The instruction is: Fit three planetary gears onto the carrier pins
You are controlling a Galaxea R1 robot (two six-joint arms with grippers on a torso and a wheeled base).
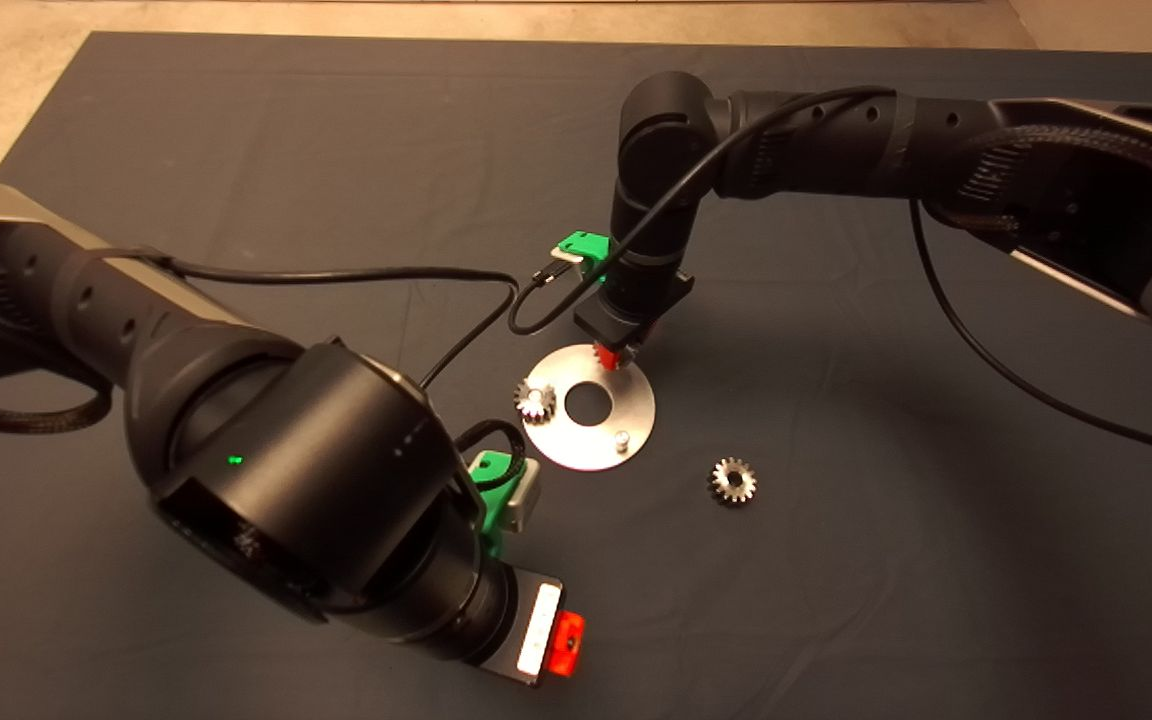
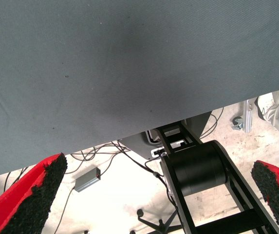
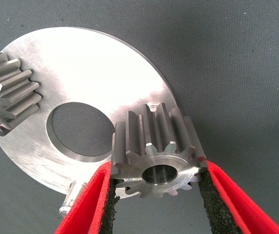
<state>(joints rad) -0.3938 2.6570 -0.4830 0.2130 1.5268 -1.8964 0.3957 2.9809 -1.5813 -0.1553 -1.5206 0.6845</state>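
Note:
The round silver plate (image 1: 626,400) lies mid-mat. One planetary gear (image 1: 535,401) sits on the pin at its left rim, and one carrier pin (image 1: 622,438) stands bare at the near rim. My right gripper (image 1: 611,357) is at the plate's far rim, shut on a second gear (image 3: 156,156) that it holds upright over the plate's (image 3: 95,73) edge. The seated gear (image 3: 8,97) and the bare pin (image 3: 68,202) also show in the right wrist view. A third gear (image 1: 733,480) lies loose on the mat, right of the plate. My left gripper (image 1: 564,645) is open and empty near the front edge.
The left arm's bulky wrist (image 1: 316,480) fills the lower left, close to the plate. A black cable (image 1: 496,310) loops from the right wrist over the mat. The left wrist view looks past the mat's edge (image 2: 129,131) at cables and a black frame (image 2: 197,168).

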